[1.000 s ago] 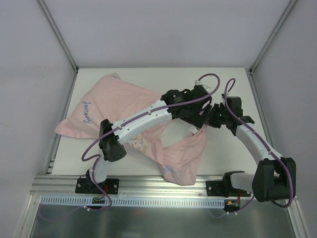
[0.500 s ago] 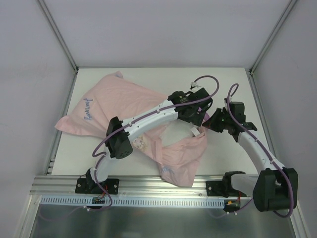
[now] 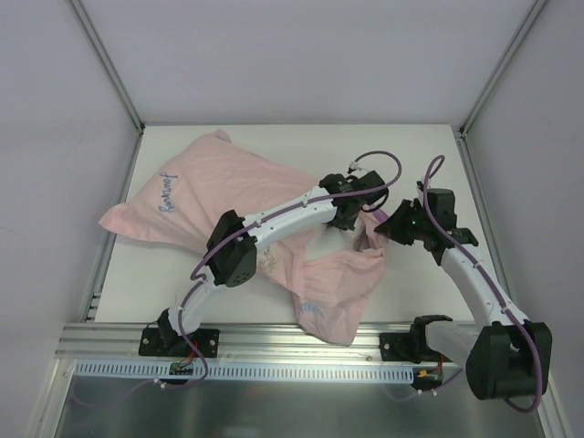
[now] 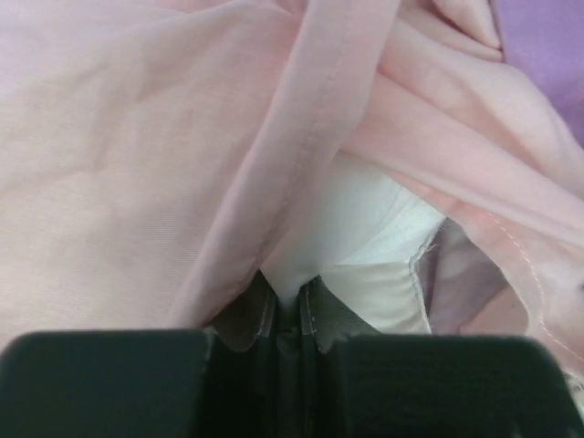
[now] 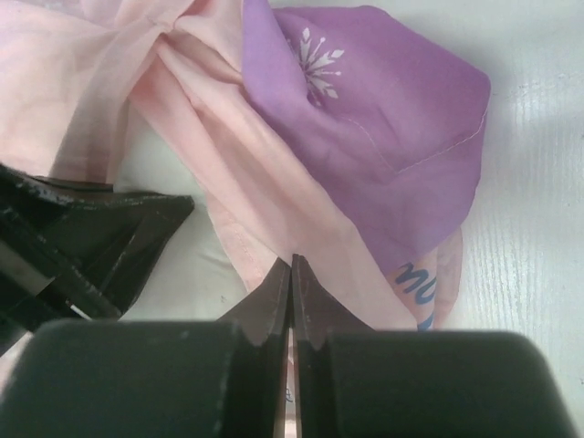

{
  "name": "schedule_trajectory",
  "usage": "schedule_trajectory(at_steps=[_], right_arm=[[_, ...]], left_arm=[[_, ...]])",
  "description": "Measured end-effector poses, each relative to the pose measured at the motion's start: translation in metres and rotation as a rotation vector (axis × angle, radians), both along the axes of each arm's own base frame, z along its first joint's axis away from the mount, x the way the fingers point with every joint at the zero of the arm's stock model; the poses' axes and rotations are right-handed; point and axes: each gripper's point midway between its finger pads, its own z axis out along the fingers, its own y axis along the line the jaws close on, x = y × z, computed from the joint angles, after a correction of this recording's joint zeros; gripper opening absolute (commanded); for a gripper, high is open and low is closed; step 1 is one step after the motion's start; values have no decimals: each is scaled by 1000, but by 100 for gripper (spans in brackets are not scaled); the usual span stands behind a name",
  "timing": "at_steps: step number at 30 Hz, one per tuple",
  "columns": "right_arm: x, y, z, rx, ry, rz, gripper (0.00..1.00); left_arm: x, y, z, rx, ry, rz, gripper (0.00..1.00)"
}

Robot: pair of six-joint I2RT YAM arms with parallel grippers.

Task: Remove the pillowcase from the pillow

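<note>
The pillowcase point(image 3: 228, 182) lies crumpled, pale pink side out, across the table. My left gripper point(image 3: 358, 212) reaches into its opening at centre right. In the left wrist view this gripper point(image 4: 290, 285) is shut on a pinch of the white pillow point(image 4: 365, 246), with pink pillowcase point(image 4: 137, 164) folds draped around it. My right gripper point(image 3: 384, 228) sits just to the right. In its own view it point(image 5: 292, 265) is shut on the pillowcase's pink hem point(image 5: 274, 201), beside a turned-out purple flap point(image 5: 374, 119) with a snowflake. Most of the pillow stays hidden inside the cover.
The white table point(image 3: 401, 146) is walled at the back and on both sides. A metal rail point(image 3: 301, 342) with the arm bases runs along the near edge. The left gripper's black body point(image 5: 82, 246) shows close by in the right wrist view.
My left gripper has gone from open to shut, pinching the white pillow inside the opening. The pillowcase's left part shifted slightly toward the back. My right gripper stayed shut on the hem.
</note>
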Motion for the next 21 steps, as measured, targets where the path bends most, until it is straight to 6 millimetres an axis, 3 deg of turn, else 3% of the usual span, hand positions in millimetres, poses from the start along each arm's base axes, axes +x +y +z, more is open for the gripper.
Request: schedule_trajectory(at_steps=[4,8,15,18,21], right_arm=[[-1,-1,-1,-4,2,1,1],[4,-2,5,-4,15,-3,1],[45,7,43,30,-18,25,1],[59,10,42,47,12,36,1],[71,10,27,59,74,35,1]], left_arm=[[-1,6,-2,-13,13,17,0],[-18,12,23,-88,53,-17,0],[-47,24,65,-223,126,-107,0],[-52,27,71,-270,140,-120,0],[-56,28,77,-309,133,-131,0]])
